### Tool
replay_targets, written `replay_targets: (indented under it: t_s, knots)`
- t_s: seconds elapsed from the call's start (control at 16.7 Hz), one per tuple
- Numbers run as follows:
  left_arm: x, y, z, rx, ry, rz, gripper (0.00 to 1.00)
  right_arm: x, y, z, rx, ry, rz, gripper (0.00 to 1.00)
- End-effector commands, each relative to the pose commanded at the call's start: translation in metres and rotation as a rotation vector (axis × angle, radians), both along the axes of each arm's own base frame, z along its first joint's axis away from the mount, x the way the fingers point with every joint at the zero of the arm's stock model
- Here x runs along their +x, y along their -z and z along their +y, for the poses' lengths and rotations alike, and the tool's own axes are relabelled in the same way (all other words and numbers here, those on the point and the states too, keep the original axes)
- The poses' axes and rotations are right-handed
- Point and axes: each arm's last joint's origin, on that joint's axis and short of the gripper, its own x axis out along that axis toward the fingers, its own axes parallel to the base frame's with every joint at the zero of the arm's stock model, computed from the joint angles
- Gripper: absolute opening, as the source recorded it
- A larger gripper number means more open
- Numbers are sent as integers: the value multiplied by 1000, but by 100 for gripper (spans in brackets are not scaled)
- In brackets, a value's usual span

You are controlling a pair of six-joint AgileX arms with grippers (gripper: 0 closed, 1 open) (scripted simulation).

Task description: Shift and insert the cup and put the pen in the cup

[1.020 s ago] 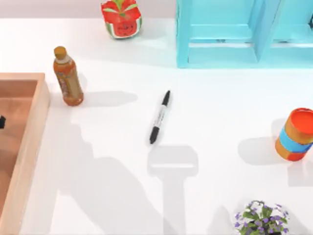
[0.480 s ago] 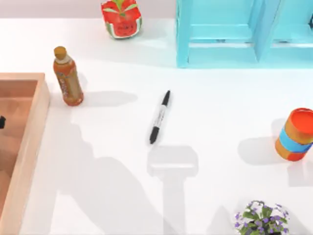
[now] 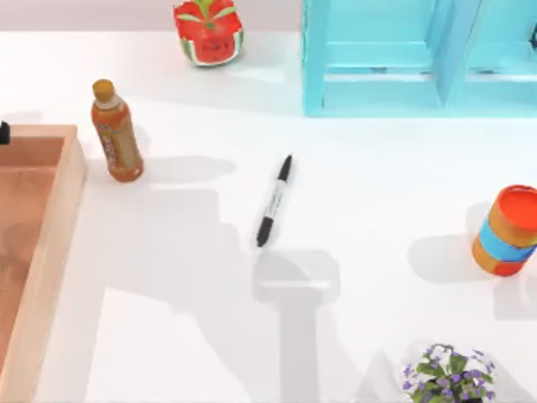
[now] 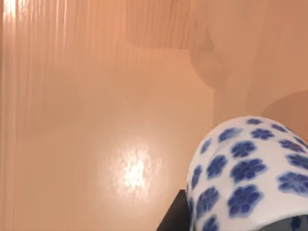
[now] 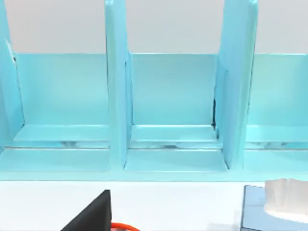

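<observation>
The cup (image 4: 250, 173), white with blue flowers, sits close under my left wrist camera above the wooden tray's floor (image 4: 110, 120). A black finger (image 4: 172, 219) of my left gripper presses against its side, and the gripper is shut on it. A black bit of my left gripper (image 3: 2, 132) shows at the table's left edge, by the tray's far end. The pen (image 3: 274, 201), black with a pale middle, lies flat at mid-table. My right arm is parked facing the blue shelf, with a black part of its gripper (image 5: 91, 215) in the right wrist view.
A wooden tray (image 3: 59, 218) lies at the left. An orange bottle (image 3: 116, 132) stands beside it, with a watermelon-patterned box (image 3: 208, 32) behind. The blue shelf (image 3: 394, 59) stands at the back right, the orange cylinder (image 3: 506, 231) at the right, and a potted plant (image 3: 445, 378) at the front right.
The black bit of my left gripper has moved along the left edge toward the tray's far end. Its arm's shadow shifted the same way. The pen has not moved.
</observation>
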Motion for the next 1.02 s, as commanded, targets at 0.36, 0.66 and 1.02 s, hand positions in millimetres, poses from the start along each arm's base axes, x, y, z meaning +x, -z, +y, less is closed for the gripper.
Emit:
replay_targets:
  t_s: [0.36,0.66,1.02]
  knots:
    - [-12,-57,-94,-27,70,117,0,0,0,0,0,0,0,100]
    - [-34,-89,-135,-25,131,129,0,0,0,0,0,0,0,100]
    - [-30,-79,-141,-22,130,146,0,0,0,0,0,0,0,100]
